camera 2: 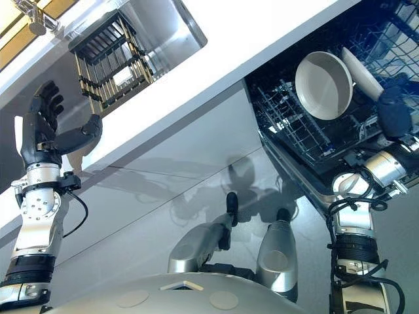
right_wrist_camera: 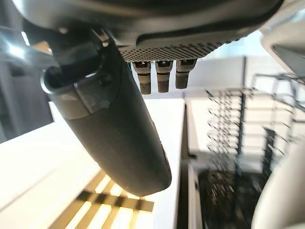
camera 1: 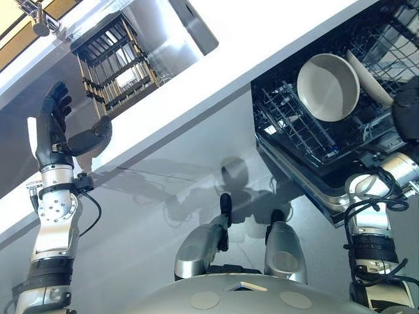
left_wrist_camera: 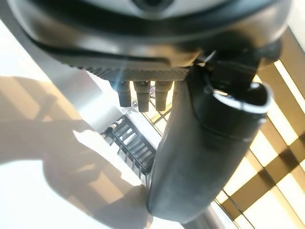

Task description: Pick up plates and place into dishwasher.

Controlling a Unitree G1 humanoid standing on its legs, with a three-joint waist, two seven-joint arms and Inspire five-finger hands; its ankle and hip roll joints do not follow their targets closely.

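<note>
The left hand (camera 1: 55, 127) stood with fingers apart and empty over the sink basin, near the dish rack (camera 1: 114, 62) in the sink. The right hand (camera 2: 395, 111) was at the dishwasher rack (camera 1: 294, 127), beside two plates (camera 1: 328, 86) standing in it; whether its fingers were together I could not tell. The step probably called for seating plates upright between tines, then withdrawing without knocking them.

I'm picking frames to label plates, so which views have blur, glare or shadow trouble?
Left eye view: plates in the dishwasher rack are sharp; the sink glares. Left wrist view: left hand is a blurred dark bulk casting a shadow on the counter. Right wrist view: right hand and rack both blur; sunlight stripes show beyond.
</note>
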